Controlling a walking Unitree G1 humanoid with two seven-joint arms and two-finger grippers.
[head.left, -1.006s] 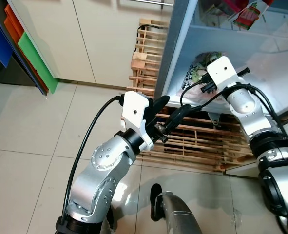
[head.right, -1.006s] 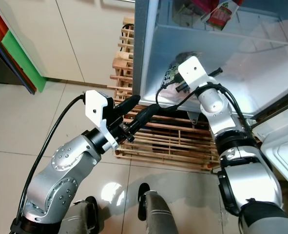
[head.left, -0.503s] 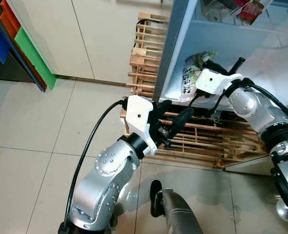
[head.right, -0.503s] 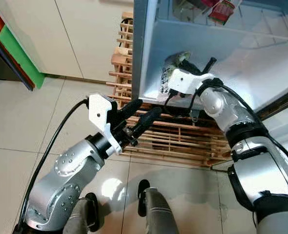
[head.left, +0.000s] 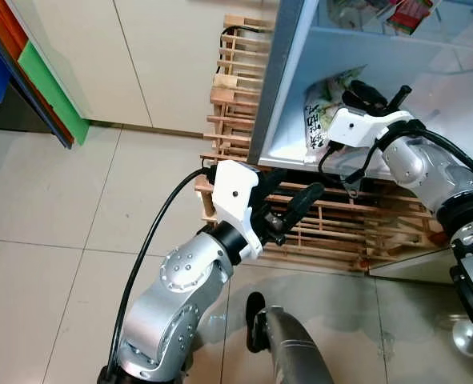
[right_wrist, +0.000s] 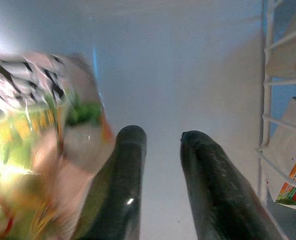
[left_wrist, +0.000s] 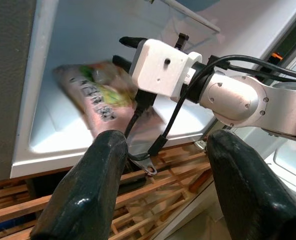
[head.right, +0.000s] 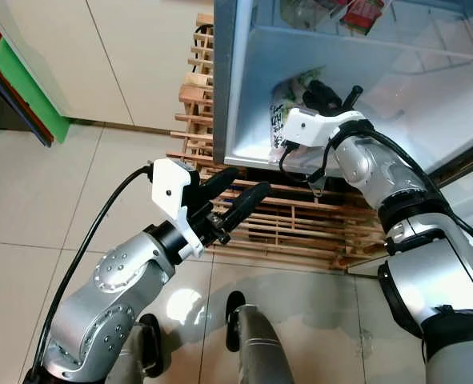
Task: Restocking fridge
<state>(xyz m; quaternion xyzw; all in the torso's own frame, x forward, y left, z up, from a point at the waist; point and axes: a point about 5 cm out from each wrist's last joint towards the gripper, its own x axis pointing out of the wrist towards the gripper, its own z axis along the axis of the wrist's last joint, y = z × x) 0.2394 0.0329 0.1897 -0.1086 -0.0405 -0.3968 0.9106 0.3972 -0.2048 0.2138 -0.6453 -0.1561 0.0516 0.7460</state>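
While the right gripper [right_wrist: 158, 145], fingers apart and empty, sits upper right beside the snack bag [head.left: 322, 108], it should withdraw straight, avoiding the fridge shelf [head.right: 428, 128].

Wooden pallet [head.left: 236, 104] (on tiled floor [head.left: 52, 208])

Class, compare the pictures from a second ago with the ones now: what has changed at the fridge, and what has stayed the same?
The right gripper has let go of the food packet, which now leans at the fridge compartment's left side; its fingers stand apart beside it. The left gripper stays open outside, before the wooden rack.
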